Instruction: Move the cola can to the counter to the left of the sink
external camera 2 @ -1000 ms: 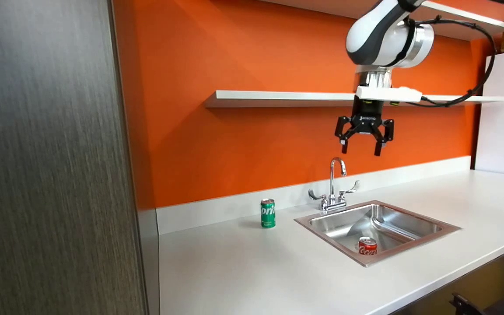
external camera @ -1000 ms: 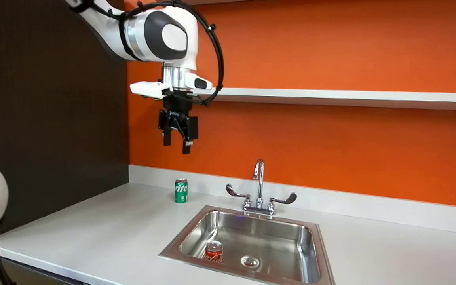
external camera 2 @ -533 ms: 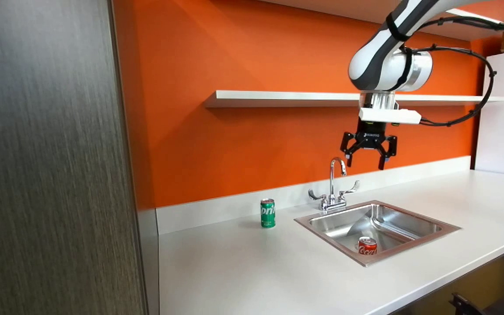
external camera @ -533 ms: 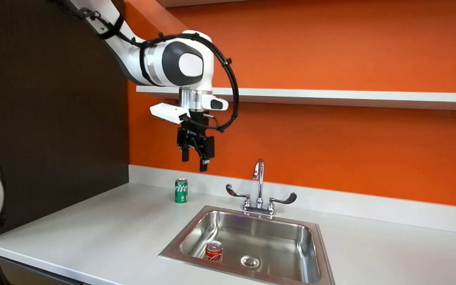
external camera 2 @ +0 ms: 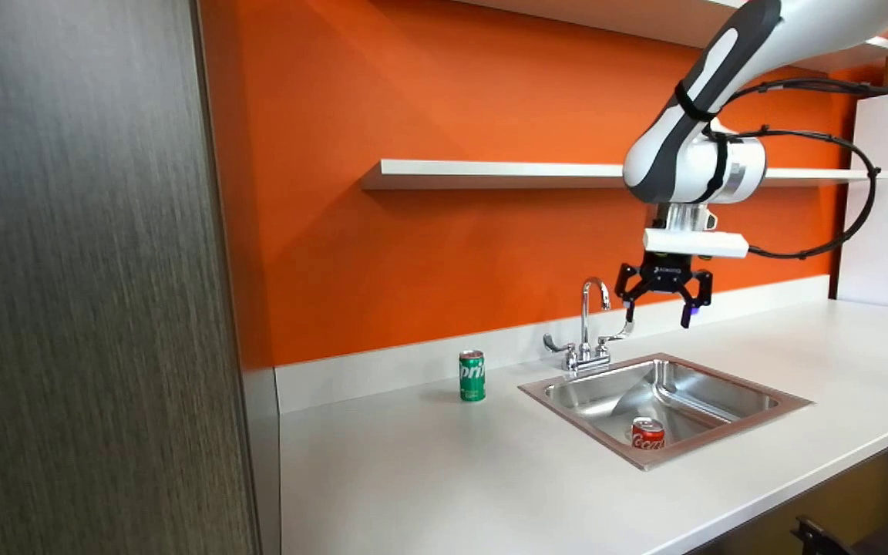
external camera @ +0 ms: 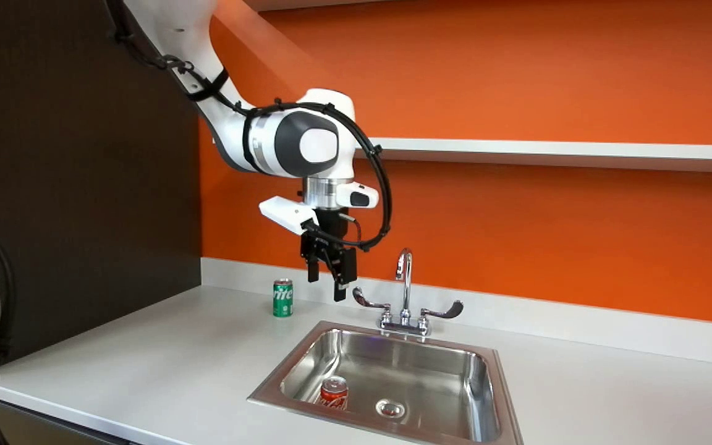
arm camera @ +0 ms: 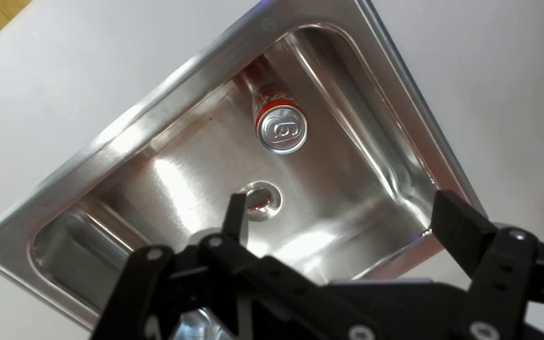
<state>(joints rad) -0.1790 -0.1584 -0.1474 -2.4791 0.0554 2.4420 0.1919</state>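
Arm (external camera 2: 671, 142) is reaching in from upper right in an exterior view, wrist (external camera 2: 683, 218) pointing down. Gripper (external camera 2: 658, 314) is hanging higher than sink (external camera 2: 590, 425), fingers (arm camera: 459, 227) standing wide apart. Versus 0.5 s ago, in both exterior views: gripper is sitting lower and farther right; cola can (arm camera: 281, 128) is keeping its spot inside sink, showing at upper centre of wrist view.

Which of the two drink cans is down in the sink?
The red can, upright in the sink; the green can stands outside it, on the counter.
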